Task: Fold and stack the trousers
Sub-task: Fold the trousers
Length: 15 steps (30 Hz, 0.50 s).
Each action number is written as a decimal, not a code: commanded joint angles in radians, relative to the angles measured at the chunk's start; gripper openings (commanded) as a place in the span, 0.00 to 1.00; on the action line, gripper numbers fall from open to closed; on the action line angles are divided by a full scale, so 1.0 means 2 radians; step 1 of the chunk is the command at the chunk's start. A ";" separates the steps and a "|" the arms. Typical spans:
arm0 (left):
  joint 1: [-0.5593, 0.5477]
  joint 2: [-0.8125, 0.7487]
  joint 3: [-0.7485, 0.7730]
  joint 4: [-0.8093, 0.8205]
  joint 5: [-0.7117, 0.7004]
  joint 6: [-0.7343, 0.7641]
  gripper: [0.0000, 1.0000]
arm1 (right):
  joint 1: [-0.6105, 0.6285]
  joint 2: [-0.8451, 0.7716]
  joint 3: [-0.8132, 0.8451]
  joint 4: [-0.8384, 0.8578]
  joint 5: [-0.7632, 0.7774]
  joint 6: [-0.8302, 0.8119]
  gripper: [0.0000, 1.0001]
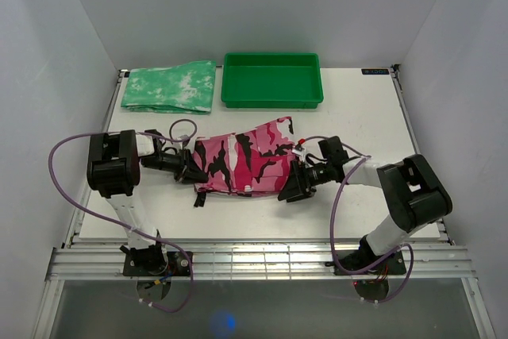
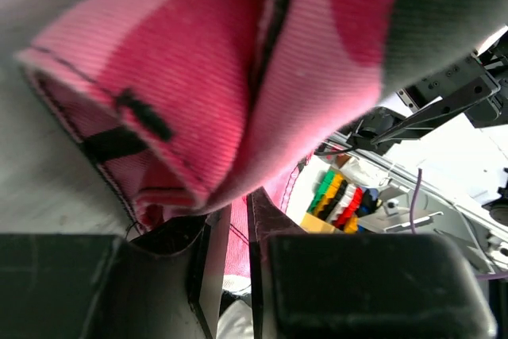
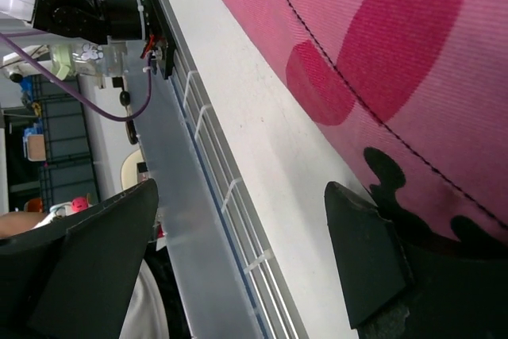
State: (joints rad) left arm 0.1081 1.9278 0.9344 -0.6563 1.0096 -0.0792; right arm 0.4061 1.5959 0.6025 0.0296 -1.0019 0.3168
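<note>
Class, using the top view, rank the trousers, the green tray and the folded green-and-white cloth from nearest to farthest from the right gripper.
From the right gripper:
1. Trousers, at its fingers, table centre.
2. Green tray, at the back.
3. Folded green-and-white cloth, back left corner.

Close to the left wrist camera, the trousers (image 2: 238, 77) blur and spill past the top and right edges, while the left gripper (image 2: 230, 224) is cropped at the bottom; coloured bits (image 2: 341, 196) behind are too small to name. On the right wrist, the trousers also run out of frame, and one finger (image 3: 369, 263) of the right gripper (image 3: 238, 228) merges with dark print.
</note>
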 commanded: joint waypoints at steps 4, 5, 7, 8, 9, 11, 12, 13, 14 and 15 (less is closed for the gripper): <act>0.009 0.006 0.024 0.005 -0.066 0.037 0.26 | 0.012 -0.042 0.111 -0.111 -0.044 -0.032 0.89; 0.008 0.000 0.025 0.005 -0.062 0.038 0.26 | 0.012 -0.047 0.130 -0.118 -0.044 -0.032 0.89; 0.009 -0.021 0.039 -0.004 -0.028 0.080 0.28 | 0.007 -0.052 0.162 -0.120 -0.044 -0.023 0.88; 0.008 -0.031 0.044 -0.019 -0.015 0.093 0.29 | -0.001 -0.050 0.192 -0.119 -0.043 -0.015 0.87; 0.008 -0.041 0.051 -0.031 -0.001 0.110 0.31 | -0.005 -0.046 0.206 -0.116 -0.044 0.003 0.86; 0.008 -0.075 0.070 -0.064 0.030 0.159 0.37 | -0.014 -0.033 0.235 -0.099 -0.051 0.019 0.85; 0.008 -0.086 0.074 -0.072 0.036 0.168 0.39 | -0.016 -0.027 0.241 -0.093 -0.054 0.029 0.84; 0.007 -0.102 0.077 -0.081 0.043 0.182 0.40 | -0.017 -0.014 0.245 -0.092 -0.058 0.031 0.83; 0.006 -0.109 0.082 -0.099 0.060 0.186 0.42 | -0.017 -0.006 0.246 -0.088 -0.063 0.030 0.80; 0.000 -0.112 0.082 -0.106 0.067 0.189 0.42 | -0.017 0.001 0.242 -0.088 -0.064 0.028 0.78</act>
State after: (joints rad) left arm 0.1158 1.7977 1.0603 -0.7918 1.0424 0.1802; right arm 0.3763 1.5448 1.0828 -0.1364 -1.0859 0.3408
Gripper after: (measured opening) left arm 0.413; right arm 0.799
